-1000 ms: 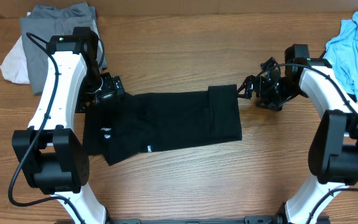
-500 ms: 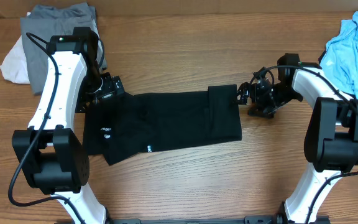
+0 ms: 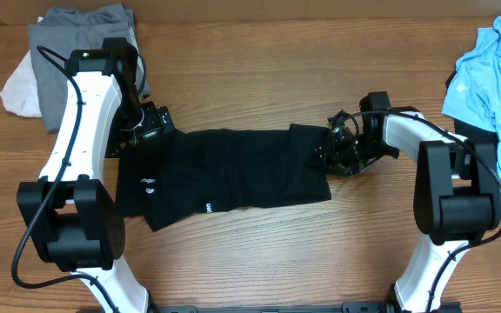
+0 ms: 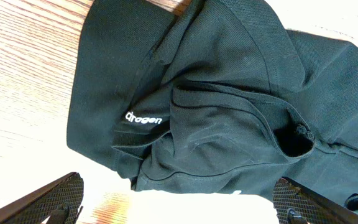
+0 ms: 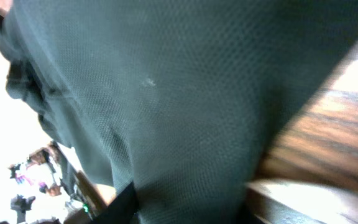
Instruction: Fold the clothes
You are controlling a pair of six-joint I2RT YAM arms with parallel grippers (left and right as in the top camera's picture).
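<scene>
The black shirt (image 3: 233,169) lies as a long band across the middle of the table, with small white label marks near its left end. My left gripper (image 3: 152,122) hovers over the shirt's upper left corner. In the left wrist view this gripper (image 4: 179,208) is open, its fingers spread wide above the shirt's collar area (image 4: 229,93) and holding nothing. My right gripper (image 3: 327,155) is at the shirt's right edge, where the cloth is bunched. In the right wrist view black fabric (image 5: 166,93) fills the frame and runs between the jaws of the right gripper (image 5: 188,208), which are closing on it.
A grey garment (image 3: 76,43) on top of a white one (image 3: 20,87) lies at the back left, behind the left arm. A light blue garment (image 3: 494,69) is heaped at the right edge. Bare wooden table (image 3: 250,69) lies behind and in front of the shirt.
My right gripper has moved left onto the shirt's right edge and is closing on it. That edge has bunched and shifted slightly left. The left arm has not moved.
</scene>
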